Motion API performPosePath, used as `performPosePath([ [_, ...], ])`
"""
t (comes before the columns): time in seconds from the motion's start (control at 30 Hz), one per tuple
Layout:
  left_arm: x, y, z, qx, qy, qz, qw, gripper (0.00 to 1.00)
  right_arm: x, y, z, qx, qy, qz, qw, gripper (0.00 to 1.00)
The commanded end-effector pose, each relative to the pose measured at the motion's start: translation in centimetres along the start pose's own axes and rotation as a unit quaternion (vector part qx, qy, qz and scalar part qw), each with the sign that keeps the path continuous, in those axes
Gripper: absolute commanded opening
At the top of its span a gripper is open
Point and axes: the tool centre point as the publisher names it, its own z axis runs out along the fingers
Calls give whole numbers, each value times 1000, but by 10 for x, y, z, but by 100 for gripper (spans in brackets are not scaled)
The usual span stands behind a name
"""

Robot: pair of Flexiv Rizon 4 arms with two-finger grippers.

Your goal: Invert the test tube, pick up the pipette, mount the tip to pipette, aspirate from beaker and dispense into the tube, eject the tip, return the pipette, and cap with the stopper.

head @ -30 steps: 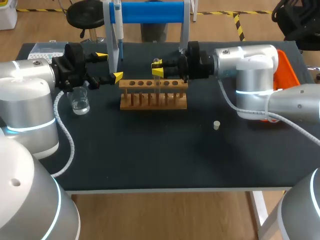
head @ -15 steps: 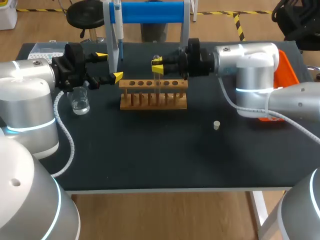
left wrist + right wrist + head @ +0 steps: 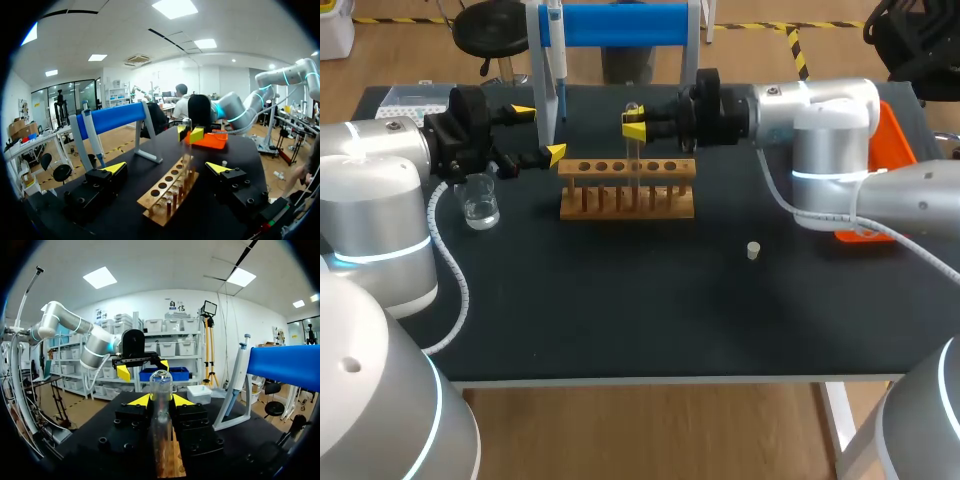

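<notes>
My right gripper (image 3: 634,127) is shut on a clear test tube (image 3: 634,150), held upright over the wooden rack (image 3: 627,192) with its rounded end up. In the right wrist view the test tube (image 3: 161,390) stands between the yellow tips of the right gripper (image 3: 161,400). My left gripper (image 3: 539,132) is open beside the rack's left end, with nothing in it. In the left wrist view the left gripper (image 3: 166,169) faces the rack (image 3: 167,192) and the tube (image 3: 187,150). The pipette (image 3: 556,55) hangs on the blue stand. A beaker (image 3: 480,203) sits under my left arm. The stopper (image 3: 753,250) lies right of the rack.
A tip box (image 3: 415,100) sits at the back left corner. An orange tray (image 3: 892,130) lies behind my right arm. The blue pipette stand (image 3: 620,25) rises right behind the rack. The black tabletop (image 3: 620,300) stretches out in front of the rack.
My right gripper has risen a little, lifting the test tube higher out of the rack. The left arm has not moved.
</notes>
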Motion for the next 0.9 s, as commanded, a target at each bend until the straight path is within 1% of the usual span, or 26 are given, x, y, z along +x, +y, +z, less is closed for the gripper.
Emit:
performPosePath([
  [0.03, 1, 1, 1, 2, -3, 1, 1000, 100, 4, 6, -3, 2, -4, 0, 1000, 0],
  [0.53, 1, 1, 1, 2, -3, 1, 1000, 100, 13, 30, -7, -2, -6, -16, 1000, 0],
  [0.9, 1, 1, 1, 2, -3, 1, 1000, 100, 19, 49, -16, -10, -13, -27, 1000, 0],
])
